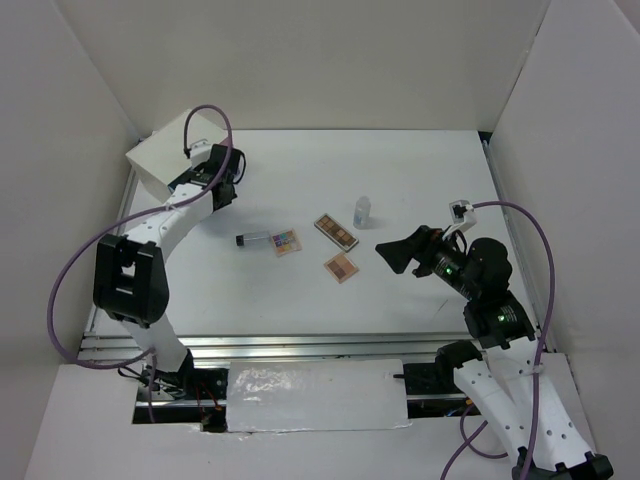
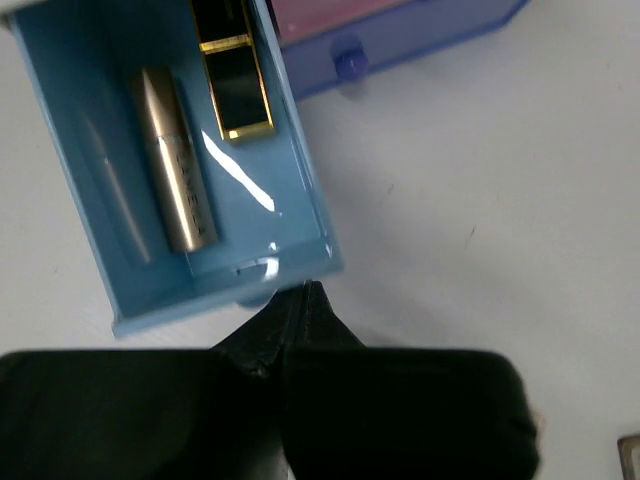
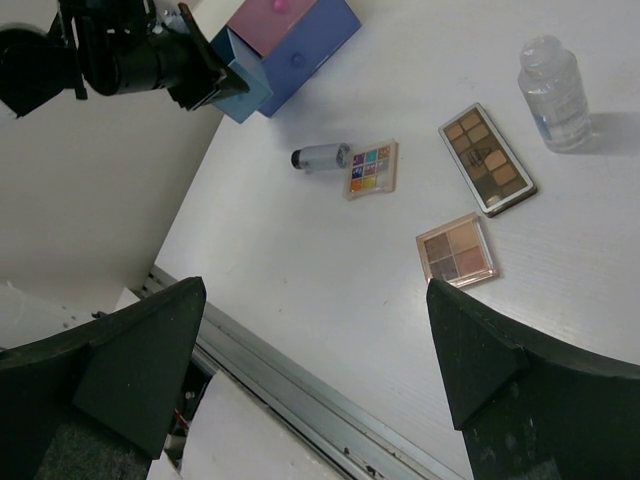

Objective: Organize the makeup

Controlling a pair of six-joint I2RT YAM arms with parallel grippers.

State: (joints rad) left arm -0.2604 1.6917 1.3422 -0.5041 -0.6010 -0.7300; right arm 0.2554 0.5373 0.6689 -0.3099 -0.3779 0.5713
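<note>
Left pincer (image 2: 305,292), closed, beside blue drawer (image 2: 190,300); compact (image 2: 235,90) cut off.

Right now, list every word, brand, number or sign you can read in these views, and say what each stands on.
No text reads clearly.
Rose-gold lipstick tube in the open blue drawer: lettering along its side, too blurred to read.
Long brown palette: a dark mark at its middle, too small to read.
Small clear bottle, multicoloured palette: no lettering visible.

Lab test cell: white enclosure walls (image 1: 330,60), aluminium table rail (image 1: 320,345)
</note>
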